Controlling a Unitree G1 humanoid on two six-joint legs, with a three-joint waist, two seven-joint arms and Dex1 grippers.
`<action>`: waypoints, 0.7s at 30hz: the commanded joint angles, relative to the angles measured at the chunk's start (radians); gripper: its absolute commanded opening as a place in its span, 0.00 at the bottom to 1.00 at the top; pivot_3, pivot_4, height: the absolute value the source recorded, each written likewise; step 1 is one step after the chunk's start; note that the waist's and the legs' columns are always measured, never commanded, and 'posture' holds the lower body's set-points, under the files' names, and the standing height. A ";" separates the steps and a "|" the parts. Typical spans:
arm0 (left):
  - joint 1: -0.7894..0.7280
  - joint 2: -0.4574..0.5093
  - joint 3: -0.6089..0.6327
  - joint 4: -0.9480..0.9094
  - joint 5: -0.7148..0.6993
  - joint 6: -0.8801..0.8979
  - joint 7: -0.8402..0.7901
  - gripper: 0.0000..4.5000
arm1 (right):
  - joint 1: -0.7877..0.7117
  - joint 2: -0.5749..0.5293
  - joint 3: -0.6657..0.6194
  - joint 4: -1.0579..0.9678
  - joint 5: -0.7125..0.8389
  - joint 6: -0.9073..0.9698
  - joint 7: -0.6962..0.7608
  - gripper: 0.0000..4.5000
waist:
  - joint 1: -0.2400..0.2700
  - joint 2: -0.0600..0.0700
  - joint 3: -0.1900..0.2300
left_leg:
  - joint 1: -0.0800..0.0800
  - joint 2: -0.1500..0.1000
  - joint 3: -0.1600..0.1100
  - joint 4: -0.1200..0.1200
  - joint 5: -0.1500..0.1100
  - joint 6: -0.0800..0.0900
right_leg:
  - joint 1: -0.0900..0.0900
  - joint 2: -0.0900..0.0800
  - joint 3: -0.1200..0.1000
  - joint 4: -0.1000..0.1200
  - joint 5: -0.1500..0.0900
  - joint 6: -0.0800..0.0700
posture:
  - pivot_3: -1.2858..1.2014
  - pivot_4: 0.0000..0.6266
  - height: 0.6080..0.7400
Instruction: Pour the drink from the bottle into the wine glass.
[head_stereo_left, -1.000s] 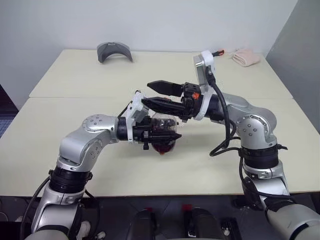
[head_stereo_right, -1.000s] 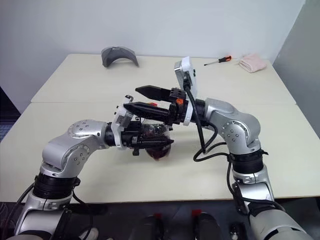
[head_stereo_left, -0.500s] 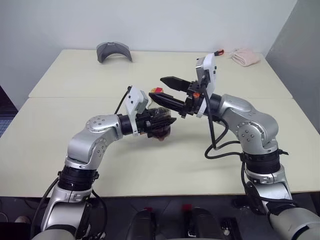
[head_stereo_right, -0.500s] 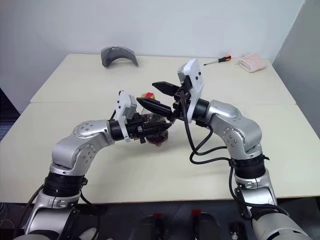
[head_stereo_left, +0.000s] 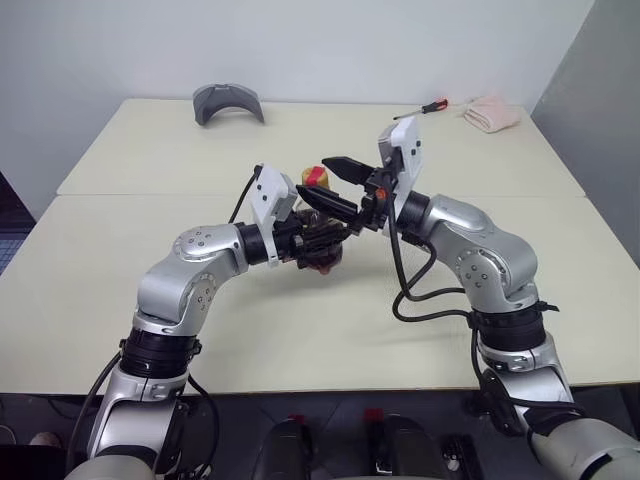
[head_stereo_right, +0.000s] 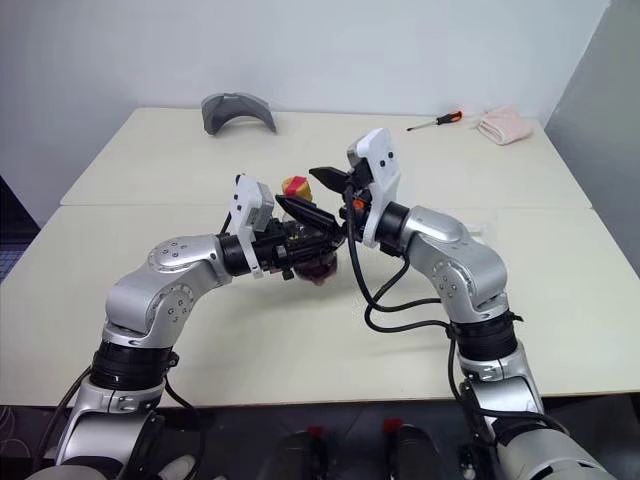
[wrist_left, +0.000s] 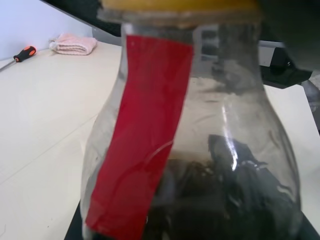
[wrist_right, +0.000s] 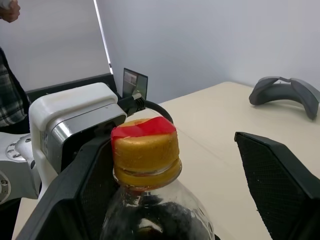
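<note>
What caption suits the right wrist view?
Open right gripper straddling the yellow cap of the bottle.

Silver jointed arms, black cables, white wrist camera housings, black-fingered tools

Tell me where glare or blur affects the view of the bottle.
Left wrist view: the bottle is very close and soft, with bright streaks on its plastic. Right wrist view: the yellow cap is sharp and the grey object behind slightly soft.
</note>
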 joint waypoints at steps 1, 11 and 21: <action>-0.027 -0.008 0.023 -0.018 -0.011 -0.013 0.000 0.43 | -0.037 0.006 -0.039 -0.011 0.001 -0.019 -0.022 0.87 | 0.000 0.000 0.000 | 0.000 0.000 0.000 0.000 0.000 0.000 | 0.000 0.000 0.000 0.000 0.000 0.000 | 0.52 0.24 1.00; -0.026 0.001 0.029 -0.016 -0.015 -0.011 -0.009 0.43 | -0.040 -0.027 -0.052 0.012 0.002 -0.024 0.001 0.87 | 0.000 0.000 0.000 | 0.000 0.000 0.000 0.000 0.000 0.000 | 0.000 0.000 0.000 0.000 0.000 0.000 | 0.52 0.24 1.00; -0.003 0.031 0.046 -0.041 -0.037 0.005 -0.040 0.43 | -0.007 -0.119 -0.084 0.001 0.044 -0.009 0.079 0.87 | 0.000 0.000 0.000 | 0.000 0.000 0.000 0.000 0.000 0.001 | 0.000 0.000 0.000 0.000 0.000 0.000 | 0.52 0.24 1.00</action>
